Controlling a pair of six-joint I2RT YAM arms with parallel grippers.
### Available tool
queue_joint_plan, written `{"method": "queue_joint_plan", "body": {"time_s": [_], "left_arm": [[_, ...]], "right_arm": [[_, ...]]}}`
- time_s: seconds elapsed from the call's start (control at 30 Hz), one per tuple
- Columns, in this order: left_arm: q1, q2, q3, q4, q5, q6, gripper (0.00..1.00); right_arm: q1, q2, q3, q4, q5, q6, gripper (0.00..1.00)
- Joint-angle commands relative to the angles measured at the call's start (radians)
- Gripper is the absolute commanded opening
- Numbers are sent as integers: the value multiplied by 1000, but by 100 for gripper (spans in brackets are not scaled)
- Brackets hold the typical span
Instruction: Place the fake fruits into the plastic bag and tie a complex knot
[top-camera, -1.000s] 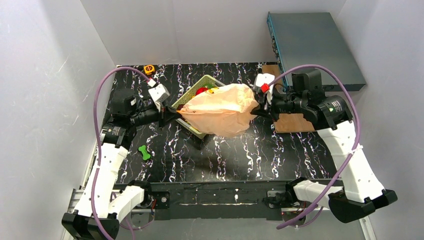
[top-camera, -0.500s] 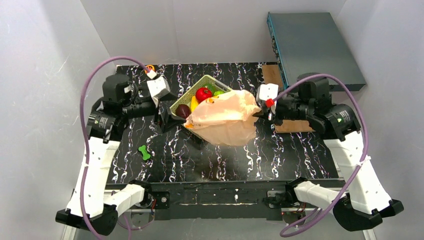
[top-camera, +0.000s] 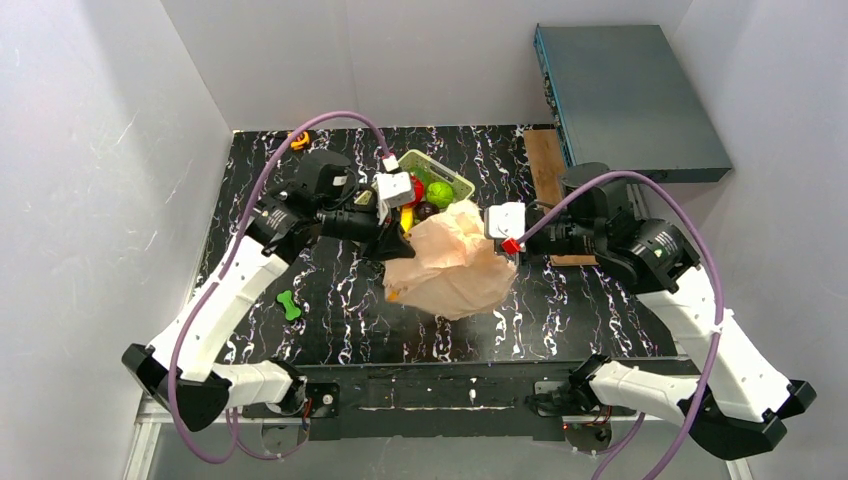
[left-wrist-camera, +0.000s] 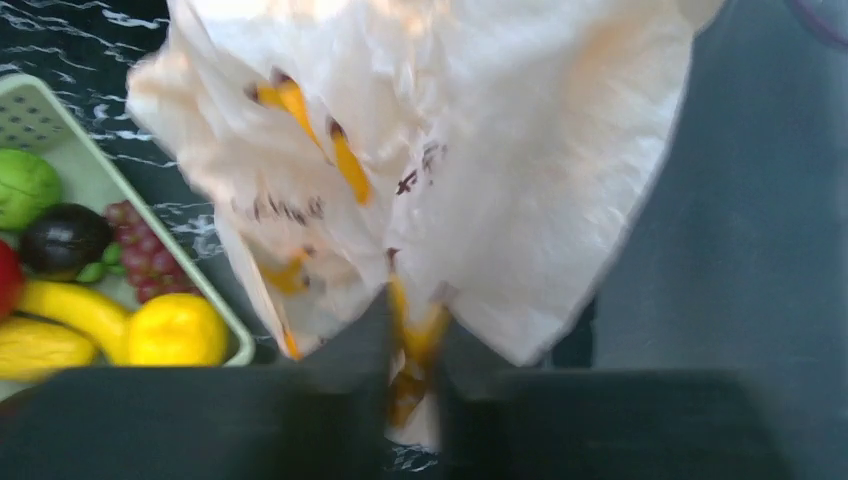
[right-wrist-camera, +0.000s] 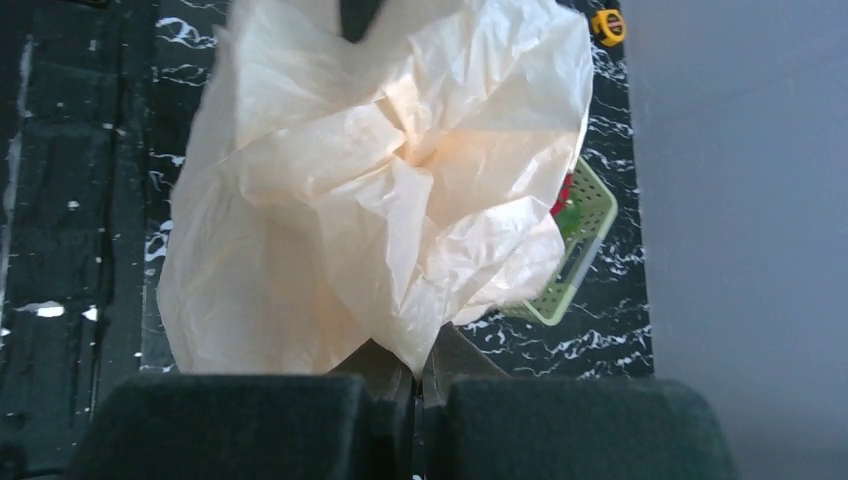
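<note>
The peach plastic bag (top-camera: 452, 268) hangs crumpled between my two grippers, just in front of the green basket (top-camera: 425, 163). My left gripper (top-camera: 397, 243) pinches a bunched strip of the bag (left-wrist-camera: 415, 335) at its left edge. My right gripper (top-camera: 511, 250) is shut on the bag's right corner (right-wrist-camera: 418, 362). The fake fruits lie in the basket (left-wrist-camera: 205, 285): a lime (left-wrist-camera: 25, 185), a plum (left-wrist-camera: 62, 238), grapes (left-wrist-camera: 145, 262), bananas (left-wrist-camera: 70, 312), a citrus (left-wrist-camera: 175, 330). From above, the lime (top-camera: 440, 192) and a red apple (top-camera: 414, 190) show. No knot is in view.
A green bone toy (top-camera: 289, 304) lies on the black marbled table at the left. A yellow tape measure (top-camera: 299, 139) sits at the back left corner. A grey box (top-camera: 630, 100) and a wooden board (top-camera: 545, 160) stand at the back right.
My left gripper let go of the bag, swung right past the basket and closed on the bag again. The bag shifted forward off the basket, uncovering the fruits. My right gripper moved slightly forward.
</note>
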Motion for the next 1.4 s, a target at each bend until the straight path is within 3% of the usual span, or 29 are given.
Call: {"method": "queue_joint_plan", "body": {"time_s": [0.0,0.13,0.2,0.23,0.27,0.3,0.33,0.47,0.7,0.83,1.0,1.13,1.27,1.37], "left_arm": [[69,-122,-42,2,-73,-56,0],[311,-222,-110,154,-71,-145,0],[326,-228,-94,143,-112,-93,0],[325,-241,-103,165,-128,-78,0],[323,-260,-120,204,-147,-79,0],[313,-276,-139,234,-174,-72,0],[293,-291,-152,253,-207,-54,0],[211,-350,-217,314,-298,58,0],[54,-418,-265,325,-313,244,0],[-39,-461,-299,-14,-180,472,0],[-107,-619,-614,-288,-180,774,0],[-113,-734,-805,-371,-166,971,23],[-113,-772,-828,-418,-122,1020,32],[-113,-757,-813,-444,-83,1032,33]], "right_arm": [[-7,-73,-31,36,141,-25,1],[-59,-140,-86,-15,167,12,1],[-62,-137,-73,-56,153,81,12],[-62,-129,-55,-72,132,126,24],[-62,-116,-30,-85,109,191,51],[-62,-101,-5,-94,93,261,84],[-63,-81,23,-102,76,326,97],[-62,4,125,-110,28,504,98],[-41,116,191,24,-53,572,98],[-43,156,196,-47,-4,497,98],[-42,128,25,-53,0,459,99],[-42,109,-89,-52,-51,450,98],[-35,113,-156,-14,-134,479,98],[4,148,-168,57,-182,529,98]]}}
